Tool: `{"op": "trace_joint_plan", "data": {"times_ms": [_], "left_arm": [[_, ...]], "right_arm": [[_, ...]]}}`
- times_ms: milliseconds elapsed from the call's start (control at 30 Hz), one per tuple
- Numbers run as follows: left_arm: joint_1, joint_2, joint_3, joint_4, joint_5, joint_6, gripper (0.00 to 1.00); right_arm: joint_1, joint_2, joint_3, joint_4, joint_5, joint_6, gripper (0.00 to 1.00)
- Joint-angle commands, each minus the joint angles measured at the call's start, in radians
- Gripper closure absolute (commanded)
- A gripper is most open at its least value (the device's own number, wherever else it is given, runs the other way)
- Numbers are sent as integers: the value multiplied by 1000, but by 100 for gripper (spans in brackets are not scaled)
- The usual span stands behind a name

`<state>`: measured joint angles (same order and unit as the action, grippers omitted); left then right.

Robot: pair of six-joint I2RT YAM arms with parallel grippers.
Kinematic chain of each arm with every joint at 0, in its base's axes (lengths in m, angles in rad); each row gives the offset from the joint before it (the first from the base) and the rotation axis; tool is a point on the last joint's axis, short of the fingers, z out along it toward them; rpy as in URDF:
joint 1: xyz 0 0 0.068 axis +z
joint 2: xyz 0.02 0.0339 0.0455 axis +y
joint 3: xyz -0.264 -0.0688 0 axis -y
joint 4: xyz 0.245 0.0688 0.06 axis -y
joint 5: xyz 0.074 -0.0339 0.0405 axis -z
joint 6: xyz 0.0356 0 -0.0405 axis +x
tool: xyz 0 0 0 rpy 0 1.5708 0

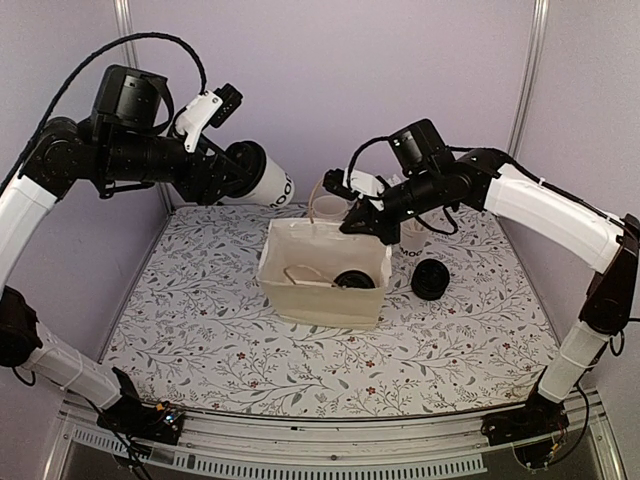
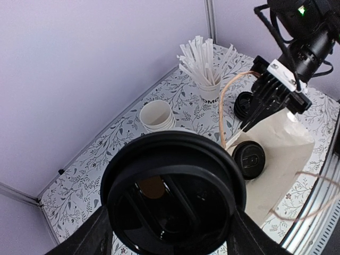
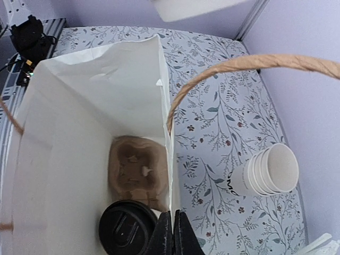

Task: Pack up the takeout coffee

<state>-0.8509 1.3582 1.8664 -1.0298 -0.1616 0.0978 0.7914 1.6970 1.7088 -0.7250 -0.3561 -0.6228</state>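
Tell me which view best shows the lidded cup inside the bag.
Right wrist: looks straight down into the bag onto the lidded cup, close and large. Top external shows its lid small; left wrist shows it obliquely.

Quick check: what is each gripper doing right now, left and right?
Left gripper: closed on a lidded coffee cup, held aloft.
Right gripper: fingers closed on the rim of the paper bag.

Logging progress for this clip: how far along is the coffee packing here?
Done: one lidded cup sits at the bottom of the paper bag. In hand: the left gripper holds a second cup aloft, while the right gripper pinches the bag's rim. Left: lowering that cup in.
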Motion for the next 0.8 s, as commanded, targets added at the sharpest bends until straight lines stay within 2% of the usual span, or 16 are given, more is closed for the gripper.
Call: {"op": "trace_joint_plan", "data": {"times_ms": [0, 133, 267, 467, 533, 667, 767], "left_arm": [[-13, -38, -22, 15, -33, -18, 59], [-13, -39, -21, 18, -36, -16, 59], [-14, -41, -24, 19, -36, -16, 59], [-16, -46, -31, 20, -45, -9, 59], [-16, -53, -30, 19, -43, -12, 59], [-19, -66, -35, 17, -44, -22, 59], [-23, -83, -52, 17, -46, -34, 59]], "right_arm": [[-12, -7, 32, 114, 167, -29, 99], [-12, 0, 30, 154, 212, -46, 99], [-1, -10, 0, 134, 153, -36, 98], [56, -50, -90, 60, 41, -57, 91], [80, -63, -115, 34, 10, -66, 86], [130, -90, -139, -16, -3, -78, 60], [151, -114, -148, -32, 14, -77, 51]]}}
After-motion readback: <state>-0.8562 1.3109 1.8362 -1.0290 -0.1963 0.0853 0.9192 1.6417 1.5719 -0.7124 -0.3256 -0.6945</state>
